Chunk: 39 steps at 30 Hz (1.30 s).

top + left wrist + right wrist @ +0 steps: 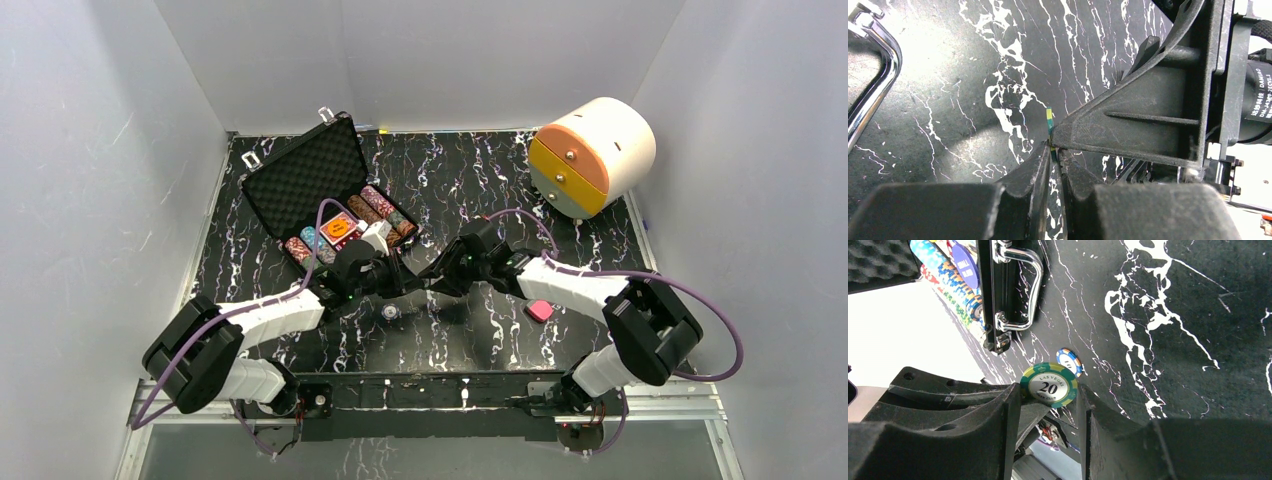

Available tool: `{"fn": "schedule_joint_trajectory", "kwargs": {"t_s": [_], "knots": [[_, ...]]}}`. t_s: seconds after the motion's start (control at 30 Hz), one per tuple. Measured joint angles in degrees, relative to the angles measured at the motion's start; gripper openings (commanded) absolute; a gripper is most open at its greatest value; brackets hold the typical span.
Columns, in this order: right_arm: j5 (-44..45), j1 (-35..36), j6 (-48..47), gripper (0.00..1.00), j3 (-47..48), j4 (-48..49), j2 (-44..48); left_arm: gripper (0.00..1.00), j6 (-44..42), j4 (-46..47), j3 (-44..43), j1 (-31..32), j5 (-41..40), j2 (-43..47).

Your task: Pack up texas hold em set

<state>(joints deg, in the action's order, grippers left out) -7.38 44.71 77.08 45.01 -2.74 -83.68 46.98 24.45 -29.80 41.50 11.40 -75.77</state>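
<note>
You had the green 20 chip (1049, 385) held between both arms near table centre. Your right gripper (443, 277) clamped it edge to edge. Your left gripper (1053, 153) was pinched down to a slit on its rim. A blue-and-white chip (1068, 361) lay flat on the table (480, 180) nearby. The case (300, 172) sat open at rear left, chip rows (385, 212) inside.

Black case (300, 175) sits open at the back left of the marbled tabletop (480, 170), lid leaning back, rows of chips (383, 213) inside. The left end effector (408, 277) and right end effector (443, 279) meet tip to tip just on the near side of it. One loose chip (390, 312) lies nearer the bases, a pink block (540, 311) sits by the right arm, and a cream-and-orange cylinder (592, 155) is back right.
</note>
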Motion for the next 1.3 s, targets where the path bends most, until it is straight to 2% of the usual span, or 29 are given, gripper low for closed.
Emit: {"fn": "schedule_joint_trajectory", "kwargs": {"t_s": [0.1, 0.13, 0.17, 0.3, 0.43, 0.7, 0.87, 1.07, 1.3], "knots": [[-0.33, -0.11, 0.57, 0.46, -0.7, 1.14, -0.02, 0.0, 0.0, -0.11, -0.07, 0.0, -0.15, 0.0], [-0.46, -0.13, 0.74, 0.47, -0.94, 1.4, -0.02, 0.0, -0.02, -0.44, -0.07, 0.0, -0.42, 0.0], [-0.5, -0.13, 0.83, 0.5, -1.03, 1.46, -0.02, 0.0, -0.02, -0.52, -0.07, 0.02, -0.46, 0.0], [-0.68, -0.24, 0.52, 0.75, -1.03, 1.57, -0.02, 0.0, -0.83, -0.63, -0.17, 0.13, -0.76, 0.0], [-1.75, -2.05, -3.67, 0.83, 0.35, -0.59, 0.0, 0.0, -8.11, -6.27, -4.02, 0.22, -1.57, 0.09], [1.14, -5.75, -17.7, 0.83, 9.22, -7.17, 5.18, 0.0, -36.61, -29.09, -22.14, -0.59, -6.34, 1.16], [2.93, -6.08, -21.66, 0.83, 11.02, -8.76, 6.93, 0.0, -52.26, -44.11, -27.82, -5.57, -10.1, 1.18], [2.71, -6.08, -21.7, 0.82, 9.05, -10.8, 6.8, 0.0, -61.42, -55.98, -27.91, -14.12, -12.81, 1.36], [2.69, -6.08, -21.77, 0.82, 8.74, -11.08, 6.08, 0.0, -64.78, -62.64, -27.93, -15.98, -16.72, 1.03]]}}
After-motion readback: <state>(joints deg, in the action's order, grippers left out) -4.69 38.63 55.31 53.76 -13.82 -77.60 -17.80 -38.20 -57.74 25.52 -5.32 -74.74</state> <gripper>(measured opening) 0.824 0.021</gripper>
